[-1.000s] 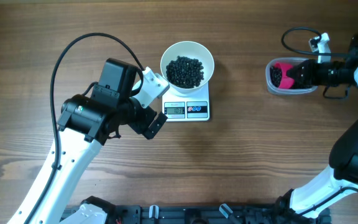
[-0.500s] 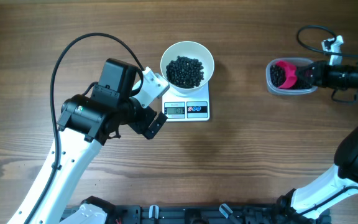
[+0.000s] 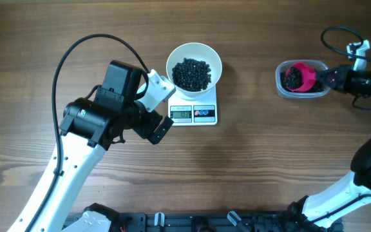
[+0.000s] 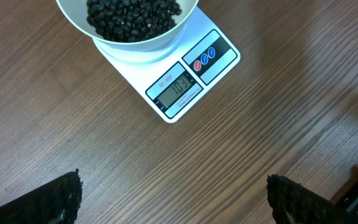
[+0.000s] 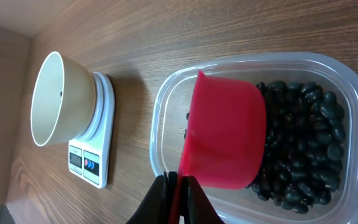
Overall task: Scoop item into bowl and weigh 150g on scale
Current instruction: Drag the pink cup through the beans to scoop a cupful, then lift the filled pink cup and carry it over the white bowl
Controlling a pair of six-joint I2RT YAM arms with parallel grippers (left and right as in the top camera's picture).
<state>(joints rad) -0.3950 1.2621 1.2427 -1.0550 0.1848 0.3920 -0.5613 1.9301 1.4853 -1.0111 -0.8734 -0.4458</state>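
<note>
**Colleague:** Where are the black beans (image 3: 192, 73) at this moment?

**Me:** I see them in two places. One heap lies in the white bowl (image 3: 196, 50). The bowl stands on the back part of the scale (image 3: 195, 115), so the display and the three round buttons are uncovered. The other beans are in the clear plastic tub (image 3: 281, 87) at the right side of the table (image 3: 250, 167), well apart from the scale.

**Colleague:** What does the display say?

**Me:** In the left wrist view I read it as 103, but the digits are small, so I am not fully sure.

**Colleague:** And the left gripper (image 4: 176, 199)?

**Me:** Its jaws stand wide apart and there is nothing between them. It is over bare wood, just beside the scale on the display side. It touches neither the scale nor the bowl.

**Colleague:** The right gripper (image 5: 178, 184)?

**Me:** Its jaws are together, clamped on the thin edge of the pink scoop (image 5: 225, 134). With it I hold the scoop inside the tub, tilted, its cup over the beans at the end nearer to the scale. I can see beans inside the cup.
</note>
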